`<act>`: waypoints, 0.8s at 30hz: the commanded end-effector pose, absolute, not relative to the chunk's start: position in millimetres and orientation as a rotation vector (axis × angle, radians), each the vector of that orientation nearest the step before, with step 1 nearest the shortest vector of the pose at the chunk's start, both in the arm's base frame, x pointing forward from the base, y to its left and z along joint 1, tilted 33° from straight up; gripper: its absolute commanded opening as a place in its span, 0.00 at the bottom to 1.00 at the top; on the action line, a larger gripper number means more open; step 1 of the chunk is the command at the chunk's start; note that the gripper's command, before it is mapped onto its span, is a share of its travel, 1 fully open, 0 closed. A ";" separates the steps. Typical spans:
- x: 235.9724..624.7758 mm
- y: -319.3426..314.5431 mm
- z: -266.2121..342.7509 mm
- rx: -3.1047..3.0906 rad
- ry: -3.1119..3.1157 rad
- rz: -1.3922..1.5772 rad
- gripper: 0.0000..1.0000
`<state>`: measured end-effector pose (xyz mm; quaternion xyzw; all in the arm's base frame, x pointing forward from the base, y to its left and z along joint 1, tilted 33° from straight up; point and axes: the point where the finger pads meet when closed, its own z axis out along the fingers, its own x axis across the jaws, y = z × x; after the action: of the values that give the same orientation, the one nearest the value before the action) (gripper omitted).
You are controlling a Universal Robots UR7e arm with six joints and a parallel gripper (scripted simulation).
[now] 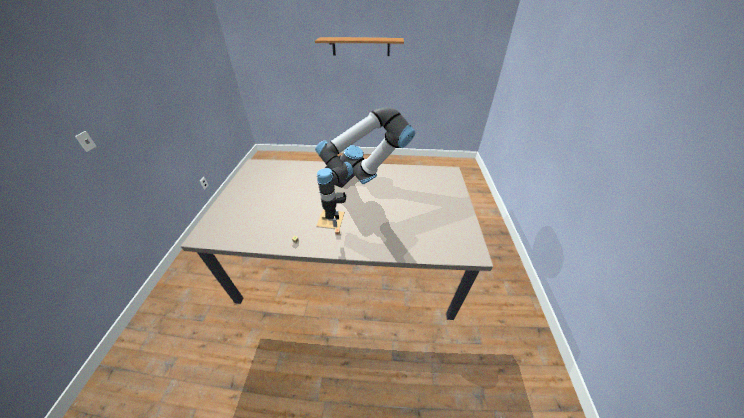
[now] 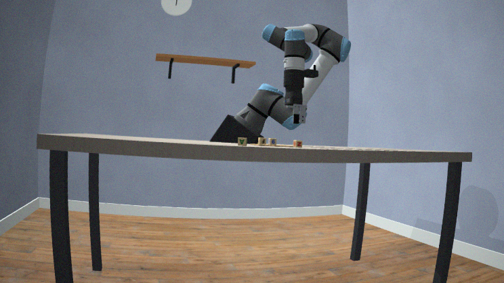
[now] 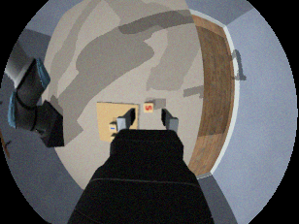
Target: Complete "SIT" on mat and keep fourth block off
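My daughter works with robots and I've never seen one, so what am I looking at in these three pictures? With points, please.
This is one jointed robot arm (image 1: 356, 130) (image 2: 320, 73) on a table (image 1: 263, 193) (image 2: 111, 145). The first picture looks down from high up, the second from the side, near table height; the third comes from the arm's wrist, past its pincer (image 1: 330, 219) (image 2: 298, 120) (image 3: 148, 113). Four small lettered blocks lie there: two on a yellowish mat (image 1: 322, 224) (image 3: 104, 115), a red-lettered block (image 1: 337, 231) (image 2: 297, 143) (image 3: 149, 108) and a green-lettered block (image 1: 294, 239) (image 2: 242, 141) off it. The pincer is open, holding nothing.
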<state>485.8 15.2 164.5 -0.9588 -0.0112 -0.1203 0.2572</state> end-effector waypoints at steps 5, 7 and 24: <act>485.4 14.7 164.0 -2.603 -0.074 -0.340 1.00; 485.3 14.7 164.0 -2.603 -0.077 -0.341 1.00; 485.3 14.7 163.9 -2.603 -0.079 -0.341 0.79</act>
<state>485.1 15.0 163.5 -0.9584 -0.0292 -0.1251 0.2549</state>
